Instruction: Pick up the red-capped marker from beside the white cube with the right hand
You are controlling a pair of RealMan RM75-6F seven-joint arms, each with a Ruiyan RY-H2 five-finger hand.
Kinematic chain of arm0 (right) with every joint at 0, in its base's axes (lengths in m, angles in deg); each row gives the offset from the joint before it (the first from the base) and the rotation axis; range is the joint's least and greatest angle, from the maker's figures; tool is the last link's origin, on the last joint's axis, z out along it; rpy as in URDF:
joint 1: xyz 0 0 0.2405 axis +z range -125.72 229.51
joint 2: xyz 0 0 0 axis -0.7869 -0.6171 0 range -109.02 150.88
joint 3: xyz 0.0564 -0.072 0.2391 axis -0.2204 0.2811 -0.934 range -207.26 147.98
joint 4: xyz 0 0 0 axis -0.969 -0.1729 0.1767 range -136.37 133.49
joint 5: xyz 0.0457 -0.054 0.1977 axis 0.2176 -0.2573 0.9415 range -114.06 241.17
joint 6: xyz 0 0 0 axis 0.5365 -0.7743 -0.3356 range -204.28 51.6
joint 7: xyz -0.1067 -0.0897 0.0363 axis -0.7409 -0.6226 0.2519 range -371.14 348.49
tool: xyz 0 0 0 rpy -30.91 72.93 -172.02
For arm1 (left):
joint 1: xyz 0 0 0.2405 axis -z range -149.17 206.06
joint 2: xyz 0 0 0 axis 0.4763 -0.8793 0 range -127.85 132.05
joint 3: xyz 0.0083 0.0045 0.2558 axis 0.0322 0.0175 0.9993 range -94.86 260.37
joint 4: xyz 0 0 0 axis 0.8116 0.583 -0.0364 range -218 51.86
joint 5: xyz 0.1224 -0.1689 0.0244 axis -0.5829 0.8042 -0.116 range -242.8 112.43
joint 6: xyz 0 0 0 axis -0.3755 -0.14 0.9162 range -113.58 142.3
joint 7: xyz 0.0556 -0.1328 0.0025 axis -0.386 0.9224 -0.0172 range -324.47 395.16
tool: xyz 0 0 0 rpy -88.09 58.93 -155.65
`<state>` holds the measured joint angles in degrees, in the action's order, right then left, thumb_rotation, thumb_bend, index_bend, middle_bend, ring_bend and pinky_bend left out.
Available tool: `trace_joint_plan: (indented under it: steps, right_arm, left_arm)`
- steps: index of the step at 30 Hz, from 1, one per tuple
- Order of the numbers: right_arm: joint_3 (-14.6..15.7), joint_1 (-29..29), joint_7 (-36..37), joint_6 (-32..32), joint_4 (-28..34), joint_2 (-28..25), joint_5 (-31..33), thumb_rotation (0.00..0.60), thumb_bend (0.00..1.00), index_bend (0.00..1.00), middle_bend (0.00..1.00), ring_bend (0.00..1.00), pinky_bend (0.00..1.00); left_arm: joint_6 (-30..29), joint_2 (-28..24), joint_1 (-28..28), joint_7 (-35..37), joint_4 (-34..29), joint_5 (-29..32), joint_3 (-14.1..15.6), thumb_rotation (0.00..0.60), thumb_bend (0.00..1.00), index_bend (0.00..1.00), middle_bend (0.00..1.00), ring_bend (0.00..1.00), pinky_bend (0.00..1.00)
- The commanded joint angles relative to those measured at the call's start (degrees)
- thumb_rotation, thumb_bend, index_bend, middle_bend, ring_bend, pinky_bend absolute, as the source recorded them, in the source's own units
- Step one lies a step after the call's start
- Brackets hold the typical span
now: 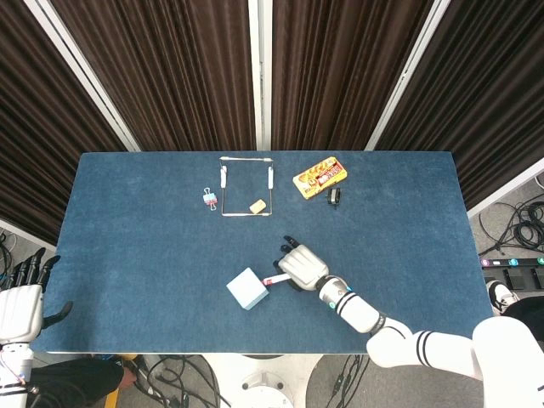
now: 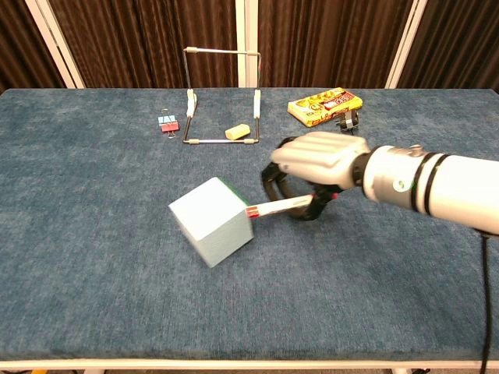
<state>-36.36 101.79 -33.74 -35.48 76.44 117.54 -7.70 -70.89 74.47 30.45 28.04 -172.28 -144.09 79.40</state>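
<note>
Lying low across the blue worktop, the red-capped marker (image 2: 274, 209) is clamped in the curled fingers of the right hand (image 2: 316, 164), its cap end touching the white cube (image 2: 210, 220), which sits tilted on one edge toward the worktop's near edge; at the far edge stand a wire frame (image 1: 246, 186) around a yellow eraser (image 1: 257, 206), a binder clip (image 1: 209, 199) and a yellow snack box (image 1: 320, 177); the left hand (image 1: 20, 304) hangs off the left edge, fingers apart, holding nothing.

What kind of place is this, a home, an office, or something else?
Probably a robotics lab or test cell: a blue felt-covered table backed by dark curtains, loose cables on the floor, and small props like a white cube laid out.
</note>
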Motion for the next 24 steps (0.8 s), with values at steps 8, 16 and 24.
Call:
trace_joint_plan:
  steps: [8,16,24]
  right_arm:
    - [-1.51,3.74,-5.52,-0.72,0.07,6.22,5.18,0.600,0.50,0.60,0.62,0.19,0.04]
    - [-1.20,3.48,-7.51,2.21,2.45,4.57,6.67,0.600,0.50,0.60,0.62,0.19,0.04]
    - [0.49,0.91,-12.05,5.91,4.14,-1.82,11.75,0.600,0.46,0.54,0.56,0.18,0.04]
  left_arm:
    - [-0.12,-0.07,-0.38,0.36,-0.02,-0.05,0.24,0.600,0.26,0.19,0.12,0.09,0.11]
    - [-0.06,-0.20,-0.29,0.49,-0.07,-0.31,0.17,0.600,0.26,0.19,0.12,0.09,0.11]
    - [0.20,0.13,0.41,0.27,-0.05,-0.99,-0.13,0.600,0.26,0.19,0.12,0.09,0.11]
